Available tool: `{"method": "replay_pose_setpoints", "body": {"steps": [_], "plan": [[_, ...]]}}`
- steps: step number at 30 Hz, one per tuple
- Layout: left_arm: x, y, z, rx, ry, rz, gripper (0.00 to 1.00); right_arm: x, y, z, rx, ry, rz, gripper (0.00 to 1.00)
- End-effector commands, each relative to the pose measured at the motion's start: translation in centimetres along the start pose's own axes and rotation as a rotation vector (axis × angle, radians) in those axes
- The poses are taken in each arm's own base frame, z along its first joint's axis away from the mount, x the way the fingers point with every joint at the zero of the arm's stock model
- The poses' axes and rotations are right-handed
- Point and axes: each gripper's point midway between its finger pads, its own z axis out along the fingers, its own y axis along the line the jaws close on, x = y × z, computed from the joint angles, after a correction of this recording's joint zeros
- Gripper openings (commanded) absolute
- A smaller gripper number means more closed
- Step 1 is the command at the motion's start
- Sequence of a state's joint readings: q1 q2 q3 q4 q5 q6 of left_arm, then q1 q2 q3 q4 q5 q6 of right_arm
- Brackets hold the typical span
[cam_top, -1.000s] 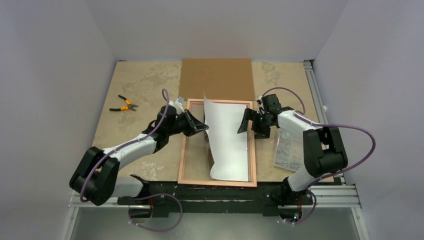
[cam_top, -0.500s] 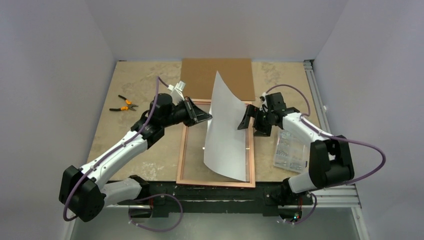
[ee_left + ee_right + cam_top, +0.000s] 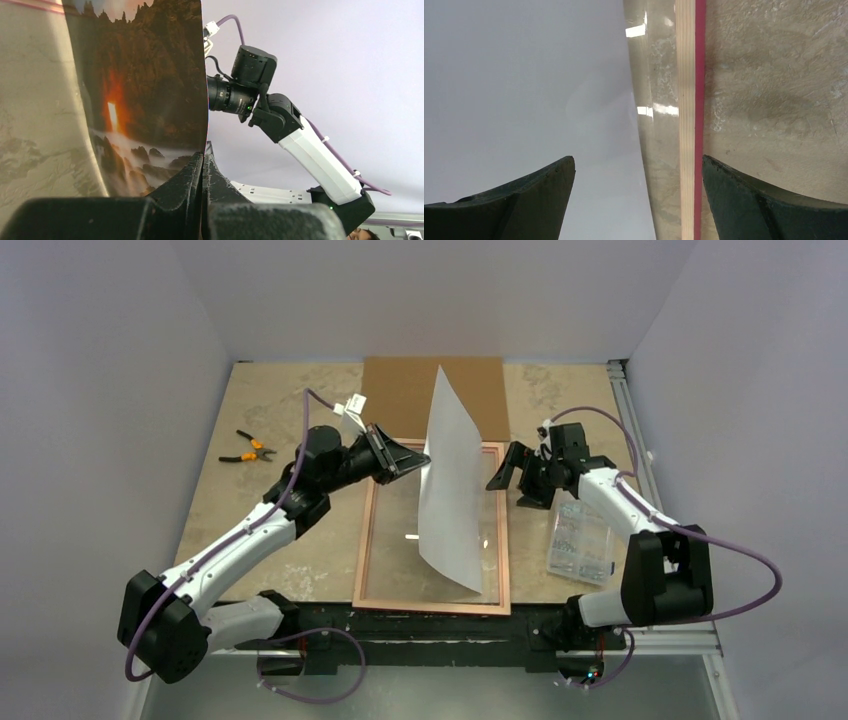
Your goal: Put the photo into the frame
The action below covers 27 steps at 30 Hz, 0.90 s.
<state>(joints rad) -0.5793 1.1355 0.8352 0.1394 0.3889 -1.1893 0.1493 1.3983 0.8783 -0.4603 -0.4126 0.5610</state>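
Note:
The photo (image 3: 452,490) stands nearly upright over the frame, its white back facing right. My left gripper (image 3: 418,460) is shut on its left edge, well above the table. In the left wrist view the printed side (image 3: 145,90) shows dark rocks and an orange glow, pinched at my left gripper (image 3: 202,165). The frame (image 3: 366,540) lies flat, wood side up, with glass inside. My right gripper (image 3: 508,472) is open, just right of the photo. In the right wrist view my right gripper (image 3: 638,172) has the photo's white back (image 3: 524,85) and the frame rail (image 3: 686,100) showing between its fingers.
A brown backing board (image 3: 400,390) lies behind the frame. Orange-handled pliers (image 3: 247,450) lie at the left. A clear plastic box of small parts (image 3: 580,540) sits right of the frame. White walls close in both sides.
My left gripper has lifted the photo from lying curled on the frame to nearly upright. My right gripper has drawn back to the right, off the photo.

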Motion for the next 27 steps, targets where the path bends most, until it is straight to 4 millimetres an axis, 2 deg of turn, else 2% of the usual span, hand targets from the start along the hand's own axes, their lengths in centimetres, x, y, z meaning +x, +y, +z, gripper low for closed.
{"method": "replay_pose_setpoints", "body": {"steps": [1,10,16,23,27], "plan": [[-1.5,-3.8,0.0,0.118,-0.049,0.012,0.0,0.0,0.2,-0.6,-0.022,-0.009,0.003,0.96],[-0.8,-6.0,1.4,0.175,-0.006,0.003,0.0,-0.9,-0.6,-1.4,-0.005,-0.042,0.021,0.96],[-0.6,-7.9,1.0,0.21,-0.02,0.018,0.0,-1.3,-1.2,-1.9,0.001,-0.056,0.029,0.96],[-0.9,-6.7,0.6,0.171,-0.069,-0.001,0.0,-1.1,-1.7,-1.7,0.001,-0.049,0.036,0.96],[-0.8,-5.0,0.6,0.114,-0.079,-0.016,0.0,-1.0,-2.0,-1.6,0.005,-0.047,0.039,0.96]]}}
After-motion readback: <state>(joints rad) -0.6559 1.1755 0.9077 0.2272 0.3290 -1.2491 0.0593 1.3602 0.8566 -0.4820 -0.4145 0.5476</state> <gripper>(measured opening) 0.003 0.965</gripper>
